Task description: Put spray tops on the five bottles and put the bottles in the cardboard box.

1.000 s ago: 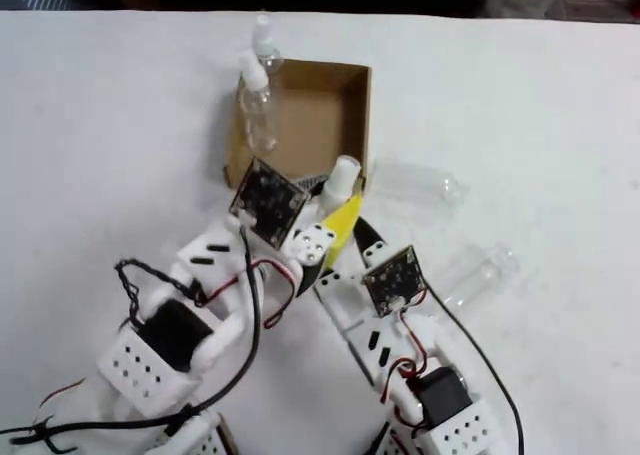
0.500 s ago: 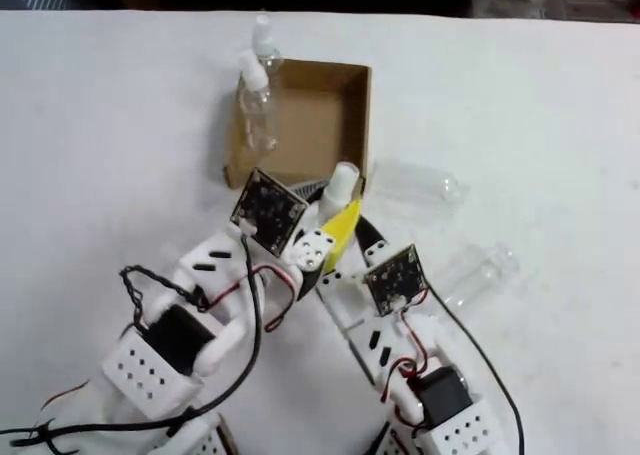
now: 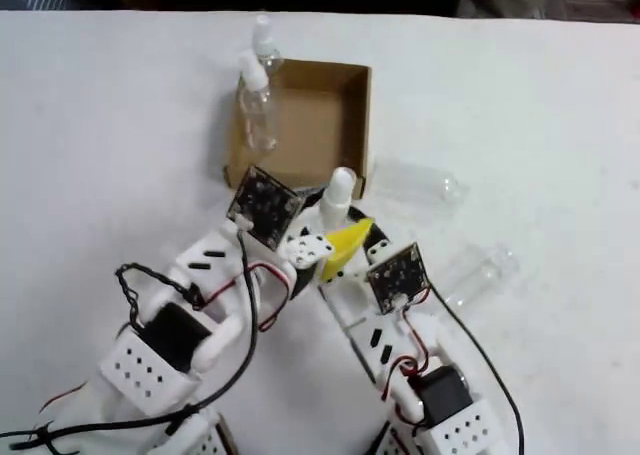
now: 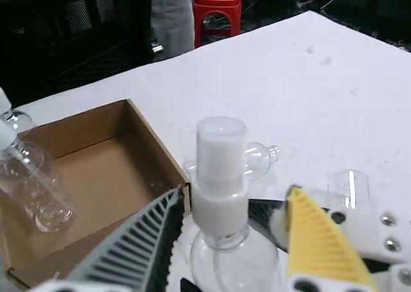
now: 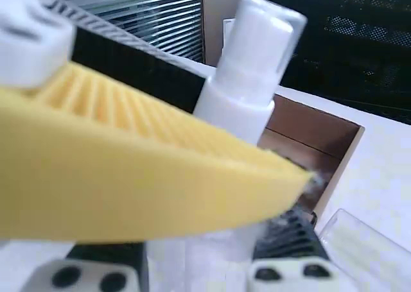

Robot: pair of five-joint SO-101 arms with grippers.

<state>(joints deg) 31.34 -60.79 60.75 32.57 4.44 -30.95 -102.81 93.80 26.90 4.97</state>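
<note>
Cardboard, brown and open-topped, the box (image 3: 315, 125) sits toward 12 o'clock on the white table (image 3: 120, 125) in the high view. Just outside its near corner, at 5 o'clock from the box's middle, an upright bottle (image 3: 339, 188) stands with a white spray top (image 4: 220, 152) on its neck.

The left gripper (image 4: 236, 192) is spread around that neck. Its grey ribbed finger (image 4: 144, 244) comes close to the white collar, and its yellow finger (image 4: 318, 237) stands clear of the collar on the other side. The right gripper (image 5: 199, 247) comes in lower down from 5 o'clock. Its black fingers (image 5: 289, 231) look pressed against the bottle's clear body, pinching it.

Inside the box, along the 9 o'clock wall, a capped bottle (image 3: 258, 103) lies with its top pointing to 12 o'clock. A second capped bottle (image 3: 265, 37) is at the box's 11 o'clock corner; I cannot tell whether it is inside or outside the wall.

Two more lie on their sides on the table. The first topless bottle (image 3: 425, 185) is at 3 o'clock from the upright bottle, near the box's corner. The second topless bottle (image 3: 482, 270) is at 4 o'clock, farther out, near the right arm.
</note>
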